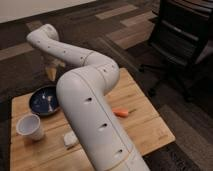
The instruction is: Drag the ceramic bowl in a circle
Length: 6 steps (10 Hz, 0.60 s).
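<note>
The ceramic bowl (44,100), dark navy and glossy with whitish specks inside, sits on the left part of the wooden table (145,127). My arm rises from the bottom of the view, bends at the table's far side and reaches up and left. The gripper (52,69) hangs down from the wrist just beyond the table's far edge, behind and above the bowl and apart from it. Nothing shows in its hold.
A white paper cup (30,127) stands near the table's left front, just in front of the bowl. A small white object (70,138) lies beside my arm. A carrot (121,112) lies right of my arm. A black office chair (182,42) stands at the right.
</note>
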Each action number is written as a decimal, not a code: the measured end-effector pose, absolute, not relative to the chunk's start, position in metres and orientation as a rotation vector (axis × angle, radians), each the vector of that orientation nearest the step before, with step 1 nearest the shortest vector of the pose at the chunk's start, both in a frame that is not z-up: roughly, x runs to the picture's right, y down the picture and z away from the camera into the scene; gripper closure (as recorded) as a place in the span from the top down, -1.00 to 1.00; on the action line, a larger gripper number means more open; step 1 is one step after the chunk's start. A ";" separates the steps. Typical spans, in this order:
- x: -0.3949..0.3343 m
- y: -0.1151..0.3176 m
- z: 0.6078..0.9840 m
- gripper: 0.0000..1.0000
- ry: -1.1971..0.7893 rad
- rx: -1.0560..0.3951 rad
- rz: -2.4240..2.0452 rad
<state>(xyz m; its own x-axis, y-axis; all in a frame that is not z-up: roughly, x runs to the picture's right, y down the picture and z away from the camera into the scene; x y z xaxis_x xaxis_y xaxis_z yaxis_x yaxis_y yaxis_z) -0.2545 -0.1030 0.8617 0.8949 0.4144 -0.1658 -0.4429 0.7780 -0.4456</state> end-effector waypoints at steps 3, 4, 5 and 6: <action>-0.182 -0.094 0.843 0.30 0.153 -0.473 0.643; -0.170 -0.081 0.826 0.30 0.170 -0.458 0.695; -0.170 -0.067 0.810 0.30 0.175 -0.446 0.723; -0.172 -0.047 0.788 0.30 0.182 -0.429 0.753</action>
<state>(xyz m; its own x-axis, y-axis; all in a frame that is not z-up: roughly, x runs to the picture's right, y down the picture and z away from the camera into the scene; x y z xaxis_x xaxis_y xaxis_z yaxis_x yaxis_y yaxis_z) -0.1717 -0.0468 0.7876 0.7193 0.6215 -0.3103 -0.6947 0.6488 -0.3106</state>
